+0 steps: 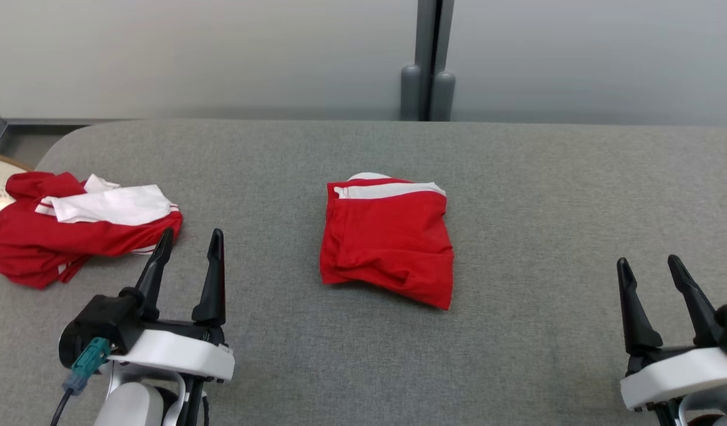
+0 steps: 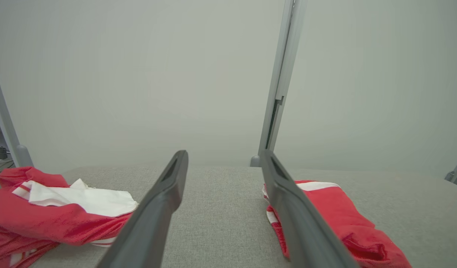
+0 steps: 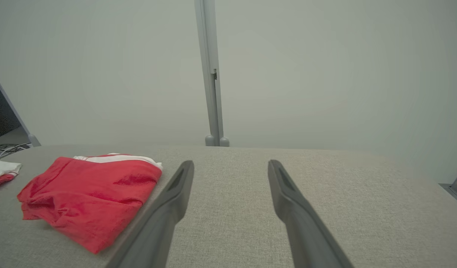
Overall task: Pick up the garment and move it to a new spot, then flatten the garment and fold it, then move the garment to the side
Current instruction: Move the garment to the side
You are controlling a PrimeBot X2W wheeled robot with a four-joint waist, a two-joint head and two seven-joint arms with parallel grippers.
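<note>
Showing the folded garment, red with a white band along its far edge, lying at the centre of the grey table, well apart from both grippers. The left gripper hangs at the near left and the right gripper at the near right. Each has its jaws spread wide, holds nothing, and points toward the far side. A second, crumpled red-and-white garment lies at the table's left edge, just beside the left gripper. Judging from the neat fold, flattening and folding appear complete. The released, flanking pose suits a reach inward to carry the folded garment to the side.
</note>
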